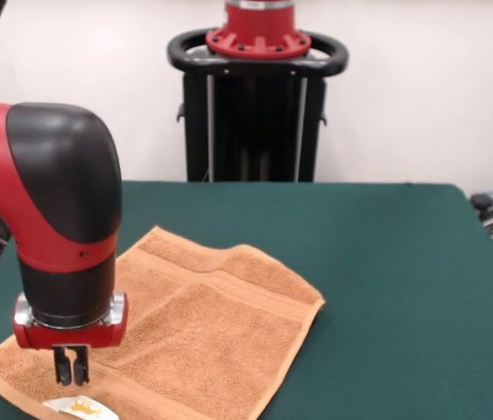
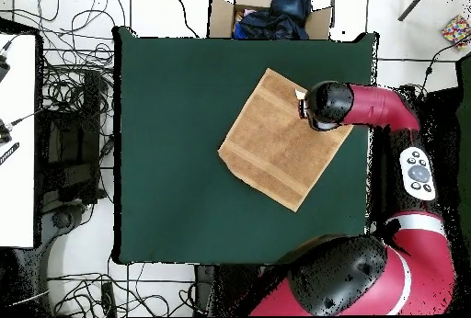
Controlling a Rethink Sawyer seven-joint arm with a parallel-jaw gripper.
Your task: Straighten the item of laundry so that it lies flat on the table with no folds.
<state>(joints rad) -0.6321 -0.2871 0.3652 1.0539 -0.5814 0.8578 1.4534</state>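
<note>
The orange-tan towel (image 1: 193, 337) lies spread on the green table (image 1: 386, 262), at the front view's lower left. A low ridge crosses it near its far edge. Its woven bands run along two sides. The white tag (image 1: 80, 407) shows partway along the edge nearest the camera, which looks slightly turned up. My gripper (image 1: 71, 378) hangs just above that edge, fingers (image 1: 64, 367) close together and holding nothing. In the overhead view the towel (image 2: 276, 144) lies as a diamond right of the table's middle (image 2: 175, 149). The arm's wrist covers its right corner and hides the gripper.
The robot's pedestal (image 1: 257, 96) stands at the table's far side. In the overhead view a cardboard box with dark cloth (image 2: 271, 11) sits past the table's top edge. Cables (image 2: 74, 103) and a white desk (image 2: 17, 140) lie to the left.
</note>
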